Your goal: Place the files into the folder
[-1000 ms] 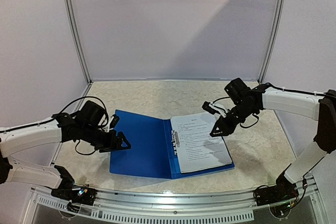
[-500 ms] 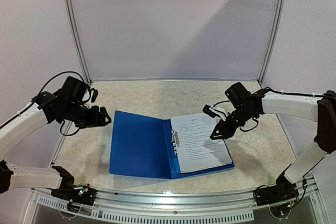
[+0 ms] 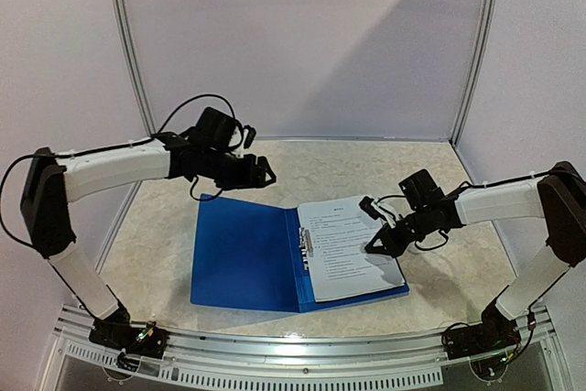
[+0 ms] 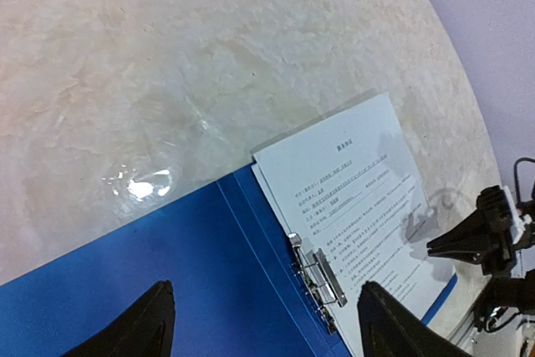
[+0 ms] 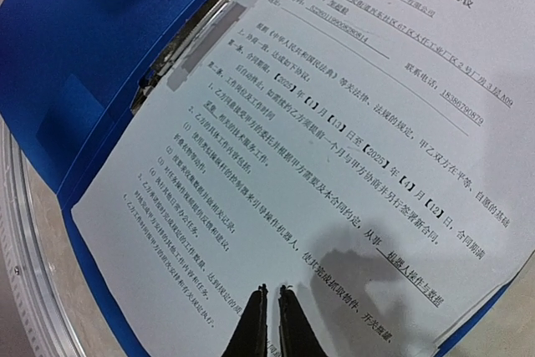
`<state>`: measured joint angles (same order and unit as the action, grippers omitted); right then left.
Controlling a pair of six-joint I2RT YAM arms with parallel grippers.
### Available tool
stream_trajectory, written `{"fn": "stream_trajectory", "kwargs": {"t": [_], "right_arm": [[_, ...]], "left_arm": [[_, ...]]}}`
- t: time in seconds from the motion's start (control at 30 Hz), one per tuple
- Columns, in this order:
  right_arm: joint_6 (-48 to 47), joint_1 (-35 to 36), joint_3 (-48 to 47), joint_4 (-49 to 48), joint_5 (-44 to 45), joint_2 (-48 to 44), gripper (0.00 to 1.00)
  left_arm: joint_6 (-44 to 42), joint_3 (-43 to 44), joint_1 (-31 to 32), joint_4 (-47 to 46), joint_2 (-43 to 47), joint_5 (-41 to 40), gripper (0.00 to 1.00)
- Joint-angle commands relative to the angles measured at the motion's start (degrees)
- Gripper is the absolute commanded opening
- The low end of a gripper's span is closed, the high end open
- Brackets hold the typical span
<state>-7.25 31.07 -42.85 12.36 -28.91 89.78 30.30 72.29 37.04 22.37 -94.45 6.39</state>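
Note:
The blue folder (image 3: pixel 243 258) lies open and flat on the table. The files (image 3: pixel 348 249), white printed sheets, lie on its right half beside the metal spine clip (image 3: pixel 306 243). My left gripper (image 3: pixel 265 173) is open and empty, raised above the folder's far edge. The left wrist view shows its fingers wide apart (image 4: pixel 267 332) over the blue cover (image 4: pixel 167 273), the clip (image 4: pixel 322 269) and the files (image 4: pixel 359 190). My right gripper (image 3: pixel 375 246) is shut and empty. Its tips (image 5: pixel 272 294) sit just over the files (image 5: pixel 334 148) near their right edge. I cannot tell whether they touch.
The table (image 3: pixel 302 167) is marble-patterned, boxed in by pale walls at the back and both sides. A metal rail (image 3: pixel 293 354) runs along the near edge, with the arm bases at its ends. The folder's near right corner lies close to that rail.
My left arm has swung from the folder's near left side up and over to its far edge. My right gripper has dropped slightly toward the files. Folder and files have not moved.

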Motion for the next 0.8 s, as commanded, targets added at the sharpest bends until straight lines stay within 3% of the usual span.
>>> {"fn": "stream_trajectory", "kwargs": {"t": [0.0,0.4,0.57,0.77], "right_arm": [[1.9,-0.3,1.0,-4.7,-1.1,1.6,0.06],[1.0,-0.5,1.7,-3.9,-0.6,5.3,0.01],[0.8,-0.6,1.9,-4.3,-0.8,6.3,0.0],[0.7,-0.5,1.7,-3.9,-1.1,7.7,0.0]], "left_arm": [[0.4,1.2,1.4,-5.6,-7.1,3.4,0.77],[1.0,-3.4,4.6,-18.1,-18.4,11.2,0.77],[2.7,-6.2,4.7,-26.4,-20.7,17.0,0.77],[4.0,-8.6,5.5,-29.3,-21.4,18.7,0.76]]}}
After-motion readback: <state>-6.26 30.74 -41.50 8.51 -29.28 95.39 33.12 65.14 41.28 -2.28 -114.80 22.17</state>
